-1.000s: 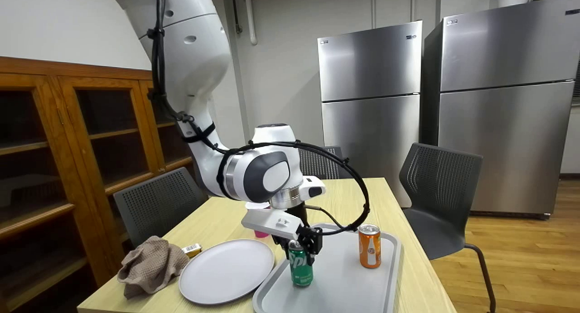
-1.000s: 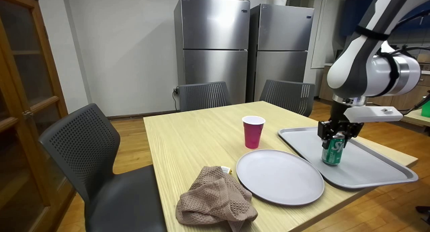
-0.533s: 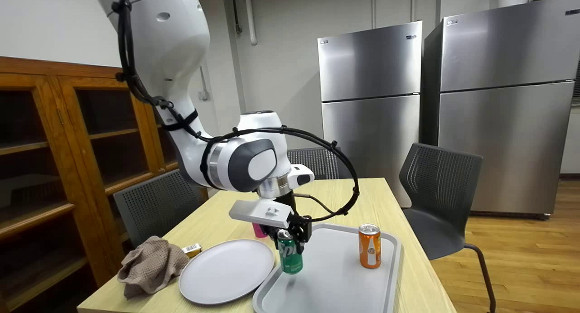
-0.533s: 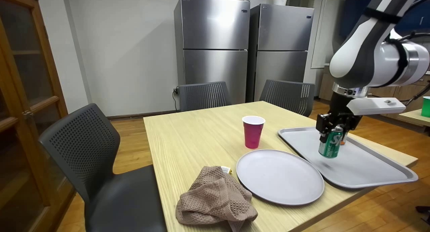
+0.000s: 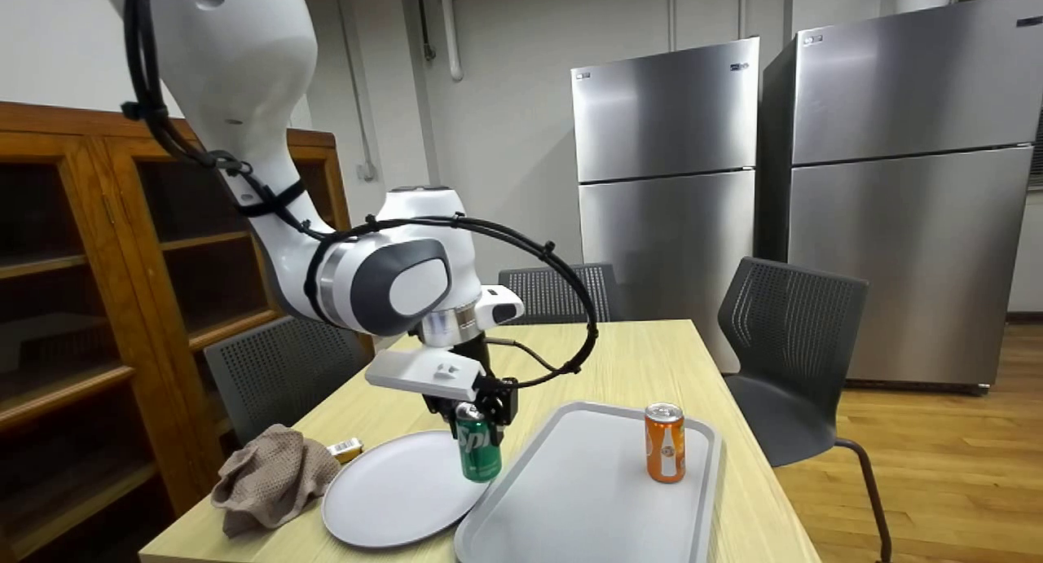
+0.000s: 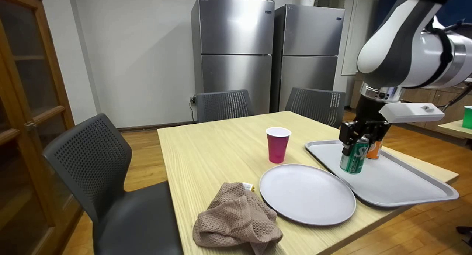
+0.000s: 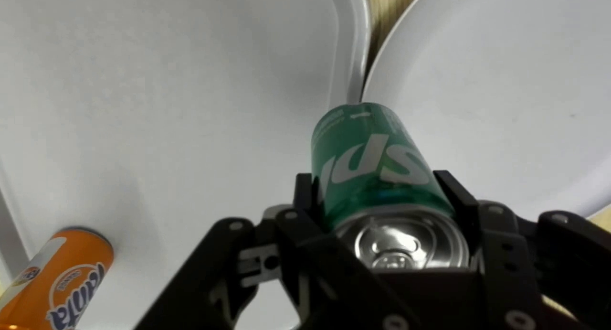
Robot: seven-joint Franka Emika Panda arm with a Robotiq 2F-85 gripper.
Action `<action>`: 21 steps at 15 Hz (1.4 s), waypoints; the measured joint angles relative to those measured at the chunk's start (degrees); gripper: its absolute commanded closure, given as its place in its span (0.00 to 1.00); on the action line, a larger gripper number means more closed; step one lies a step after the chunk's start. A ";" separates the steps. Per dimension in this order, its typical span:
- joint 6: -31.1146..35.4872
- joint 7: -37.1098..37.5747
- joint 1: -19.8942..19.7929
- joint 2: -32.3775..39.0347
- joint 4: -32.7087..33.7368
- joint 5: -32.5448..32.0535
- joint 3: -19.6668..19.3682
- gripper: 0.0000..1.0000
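Far left there's a wooden cabinet (image 5: pixel 134 302) with dark glass doors, then a dark grey chair (image 5: pixel 281 376) beside the pale wood table (image 5: pixel 644 355). Next over, a scrunched-up brown cloth (image 5: pixel 273 481) sits on the tabletop with a little yellow-and-white packet (image 5: pixel 346 450) just beside it. In an exterior view a pink cup (image 6: pixel 277 148) stands upright next, with a flat, light grey plate (image 5: pixel 399 494) near it. Then comes the busy bit: the gripper (image 7: pixel 376 191) has its jaws partway apart, snug on both sides of a green Sprite can (image 5: pixel 478 453), up near the top, so yeah, it's got a proper hold of it. The can's close to upright with a slight lean, held up in the air, and in the wrist view its bottom end lines up with the spot where the plate and a grey tray (image 5: pixel 603 506) come together. Right of that, an orange Fanta can (image 5: pixel 666 445) stands on the tray, apart from the green one. Past the table's right side there's a second grey chair (image 5: pixel 794 343), and two big stainless fridges (image 5: pixel 913 229) stand behind.
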 measured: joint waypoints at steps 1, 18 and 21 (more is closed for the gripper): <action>0.00 -0.28 0.61 -0.38 -0.48 0.95 0.50 0.62; 6.08 -1.27 10.93 -0.06 -5.76 6.50 5.92 0.62; 7.75 -1.27 11.17 1.32 -5.98 7.22 7.33 0.62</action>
